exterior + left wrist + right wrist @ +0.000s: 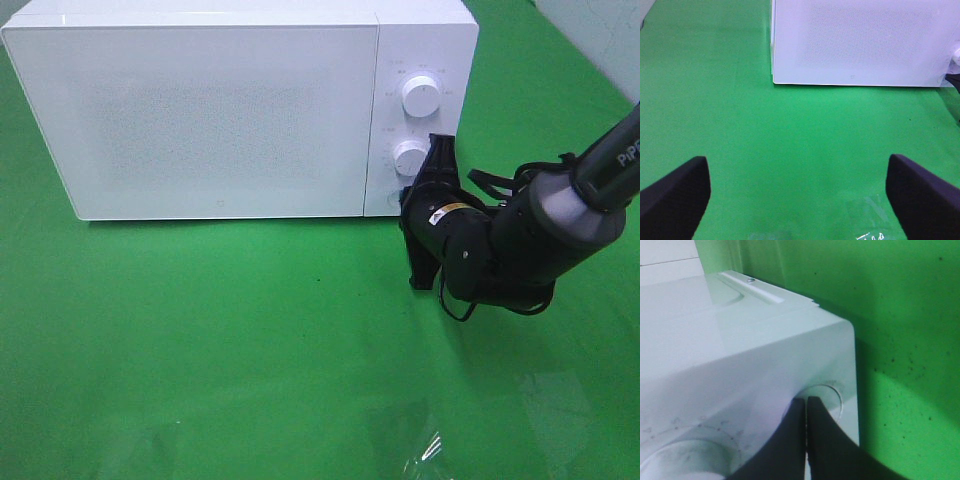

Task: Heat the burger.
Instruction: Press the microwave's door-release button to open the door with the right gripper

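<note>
The burger is out of view in every frame. A white microwave [220,110] stands at the back of the green cloth with its door closed. My right gripper [405,197] is shut, and its tips rest at the round button [827,392] in the bottom corner of the control panel. In the right wrist view the closed fingertips [806,401] touch that button's rim, just past the lower dial [685,460]. My left gripper [799,197] is open and holds nothing. It hangs over bare cloth in front of the microwave [865,40] and does not appear in the exterior high view.
Two white dials, upper [421,96] and lower [410,157], sit on the panel above the button. The right arm [560,215] reaches in from the right edge. A shiny clear patch [425,455] lies on the cloth near the front.
</note>
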`<state>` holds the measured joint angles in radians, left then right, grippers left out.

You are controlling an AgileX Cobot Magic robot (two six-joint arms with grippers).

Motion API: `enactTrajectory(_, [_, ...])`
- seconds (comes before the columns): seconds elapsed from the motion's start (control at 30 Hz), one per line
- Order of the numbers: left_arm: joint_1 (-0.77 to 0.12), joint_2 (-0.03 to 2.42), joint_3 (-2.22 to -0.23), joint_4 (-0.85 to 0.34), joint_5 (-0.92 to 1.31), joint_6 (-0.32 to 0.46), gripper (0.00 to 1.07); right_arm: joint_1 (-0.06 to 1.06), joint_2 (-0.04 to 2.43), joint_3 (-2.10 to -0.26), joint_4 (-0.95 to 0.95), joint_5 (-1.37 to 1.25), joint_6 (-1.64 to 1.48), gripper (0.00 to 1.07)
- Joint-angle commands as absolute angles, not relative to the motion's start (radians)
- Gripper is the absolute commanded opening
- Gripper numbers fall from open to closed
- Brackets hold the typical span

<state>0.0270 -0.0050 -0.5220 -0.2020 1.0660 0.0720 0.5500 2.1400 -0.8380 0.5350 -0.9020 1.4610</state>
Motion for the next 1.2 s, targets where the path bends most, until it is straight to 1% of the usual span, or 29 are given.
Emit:
enactTrajectory(0.03, [0.03, -0.009, -0.519, -0.208, 1.058, 0.068, 0.87, 0.537, 2.137, -0.847, 0.529, -0.904, 1.451, 0.0])
enactTrajectory(0.33, [0.03, -0.009, -0.519, -0.208, 1.058, 0.068, 0.87, 0.527, 2.151, -0.857, 0.53, -0.918, 1.469, 0.0])
enactTrajectory(0.5, [0.03, -0.009, -0.519, -0.208, 1.058, 0.068, 0.87, 0.527, 2.145, -0.87, 0.486, -1.0, 1.509, 0.0])
enactTrajectory(0.6, [0.03, -0.009, -0.519, -0.208, 1.058, 0.068, 0.87, 0.527, 2.143, -0.87, 0.496, -1.048, 1.513, 0.0])
enactTrajectory(0.87, [0.03, -0.009, -0.519, -0.208, 1.058, 0.068, 0.87, 0.527, 2.143, -0.891, 0.528, -1.051, 1.515, 0.0])
enactTrajectory(1.0, [0.03, -0.009, -0.519, -0.208, 1.058, 0.068, 0.87, 0.527, 2.157, -0.95, 0.55, -1.109, 1.508, 0.0])
enactTrajectory(1.2, [0.03, -0.009, -0.519, -0.208, 1.058, 0.068, 0.87, 0.527, 2.157, -0.955, 0.592, -1.226, 1.464, 0.0])
